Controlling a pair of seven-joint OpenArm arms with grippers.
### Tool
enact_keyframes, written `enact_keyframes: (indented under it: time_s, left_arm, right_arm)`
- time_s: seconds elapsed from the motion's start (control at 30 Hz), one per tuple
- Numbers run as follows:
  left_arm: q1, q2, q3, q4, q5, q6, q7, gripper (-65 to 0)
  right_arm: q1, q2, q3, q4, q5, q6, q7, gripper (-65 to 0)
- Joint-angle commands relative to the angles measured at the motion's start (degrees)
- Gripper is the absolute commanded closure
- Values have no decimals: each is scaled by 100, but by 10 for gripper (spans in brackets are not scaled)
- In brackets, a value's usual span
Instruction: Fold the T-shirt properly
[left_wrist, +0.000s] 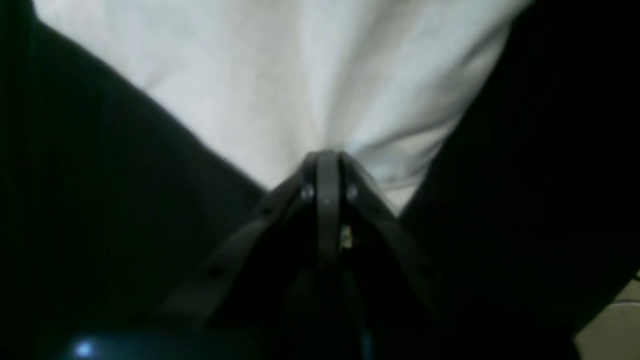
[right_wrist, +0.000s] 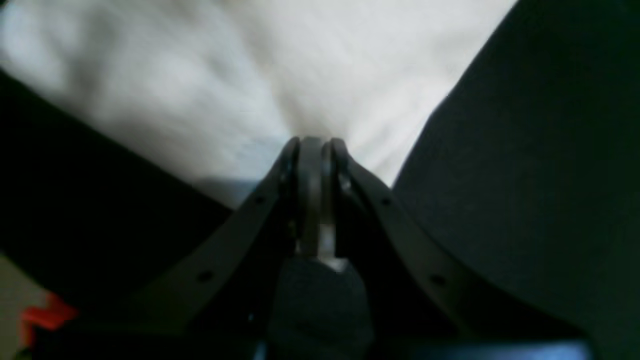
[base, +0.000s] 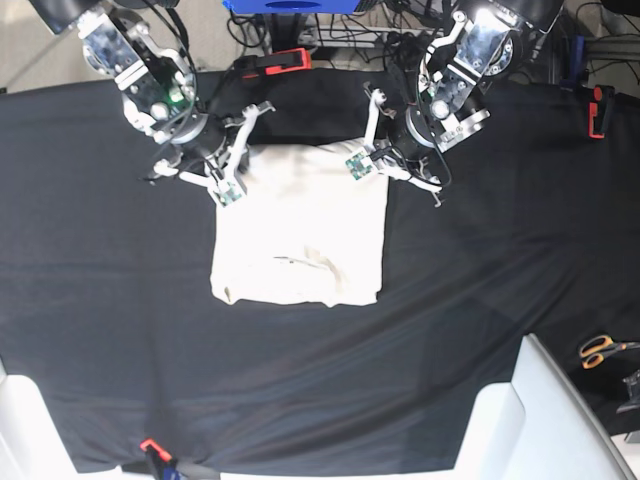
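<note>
The cream T-shirt (base: 300, 235) lies as a rough square on the black cloth (base: 480, 250), with a few wrinkles near its front edge. In the base view my left gripper (base: 378, 152) sits at the shirt's far right corner and my right gripper (base: 240, 156) at its far left corner. The left wrist view shows the left gripper (left_wrist: 327, 159) shut, with pale T-shirt (left_wrist: 280, 85) fabric pinched and fanning out from its tips. In the right wrist view the right gripper (right_wrist: 312, 144) is likewise shut on a bunch of the T-shirt (right_wrist: 260, 75).
Orange-handled scissors (base: 600, 350) lie at the right edge. Red clamps (base: 598, 110) (base: 275, 62) hold the cloth at the back. White panels (base: 540, 420) stand at the front corners. Cables and a blue box (base: 290, 5) are behind the table.
</note>
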Motion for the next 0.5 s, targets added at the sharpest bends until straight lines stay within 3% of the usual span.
enact_keyframes:
  time_s: [0.0,0.17,0.33,0.47]
  left_arm:
    - [-12,-119,-206,310,-2,80,-65,0]
    - [515,-145,-971,1198,-19,63,-135,0]
    - [1535,-250,-1402,1734,7,63,-830,0]
    - [2652,-268,-1806,1945,25,72,-1234,0]
  right_arm:
    - [15,96,92,345,-1,22,145,-29]
    - [-389,324,523,1180,-19,13,-49,-29]
    - [-987,755,813,1805,-19,-39,22,-29]
    - [-1919,834,1376,2279,-19,-435,-251,-29]
